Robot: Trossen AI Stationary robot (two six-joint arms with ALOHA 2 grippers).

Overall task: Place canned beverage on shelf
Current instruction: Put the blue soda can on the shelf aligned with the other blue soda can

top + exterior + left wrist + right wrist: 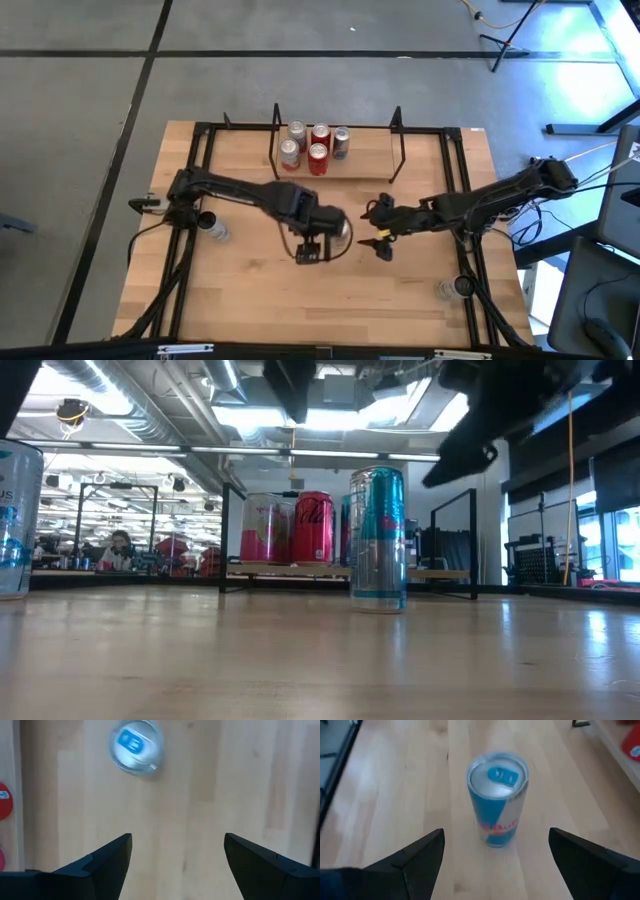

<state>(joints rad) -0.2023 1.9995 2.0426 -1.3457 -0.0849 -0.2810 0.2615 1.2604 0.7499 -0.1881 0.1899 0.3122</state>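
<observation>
A slim blue-and-silver can (497, 795) stands upright on its base in the middle of the wooden table; it also shows in the high view (341, 226) and the low view (377, 540). My right gripper (495, 865) is open and tilted down, just to the can's right (377, 230), with the can ahead of its fingers and untouched. My left gripper (177, 865) is open and points down above the table (312, 248), just near-left of the can, whose top (135, 745) it sees. The shelf (365, 165), a low wood board with black rod frames, stands at the far middle.
Several red, pink and silver cans (312, 148) stand on the shelf's left half; its right half is bare. One more can (216, 230) stands at the table's left and another (456, 288) at the near right. Black rails (190, 200) run along the table's sides.
</observation>
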